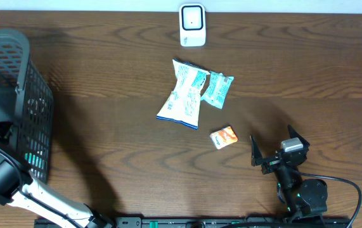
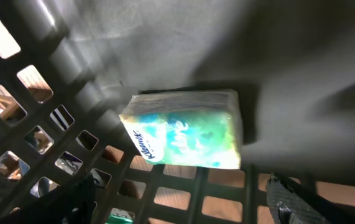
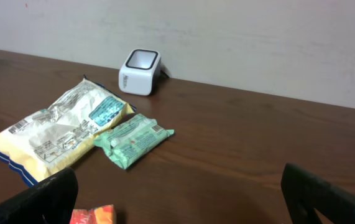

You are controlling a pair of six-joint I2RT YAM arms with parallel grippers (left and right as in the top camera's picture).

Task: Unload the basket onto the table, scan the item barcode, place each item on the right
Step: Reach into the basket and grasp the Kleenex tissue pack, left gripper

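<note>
Tissue pack (image 2: 186, 130) lies in the basket (image 1: 38, 120) at left, left pincer (image 2: 186, 202) released near it; right pincer (image 1: 276, 147) released too. Seemingly the drop step: next, move away from the basket.

Overhead straight down, right wrist low — scanner (image 1: 193, 25) shared
</note>
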